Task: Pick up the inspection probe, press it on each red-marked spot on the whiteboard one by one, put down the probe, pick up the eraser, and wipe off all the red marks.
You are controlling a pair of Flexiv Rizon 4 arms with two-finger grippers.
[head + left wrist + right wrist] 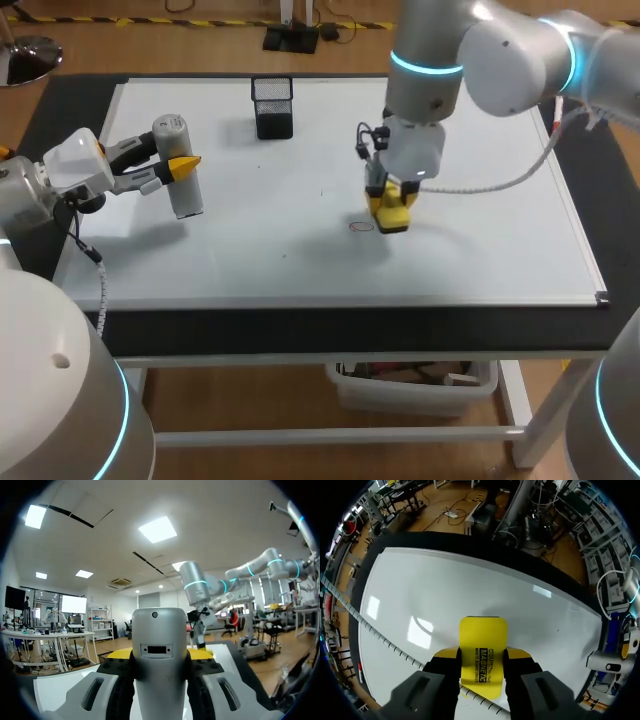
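The left pincer (184, 164) is gripping the inspection probe (179, 190), a grey cylinder, with a yellow-tipped finger pressing on each side of its body. The probe is standing nearly upright between those fingers, with its lower end reaching down towards the whiteboard (480, 230). I cannot tell whether that end is touching the surface.

The right pincer (392, 210) is pointing straight down and clamping the yellow eraser (392, 222) from two sides. The eraser is sticking out ahead of the fingers, and its far end is in the air above the whiteboard directly under the pincer. A small red mark (360, 226), a thin ring, is lying on the whiteboard just beside the eraser, on the side facing the left pincer.

A black mesh holder (272, 108) is standing on the whiteboard well apart from both pincers, beyond the gap between them. The whiteboard is lying flat on the dark tabletop (350, 330).
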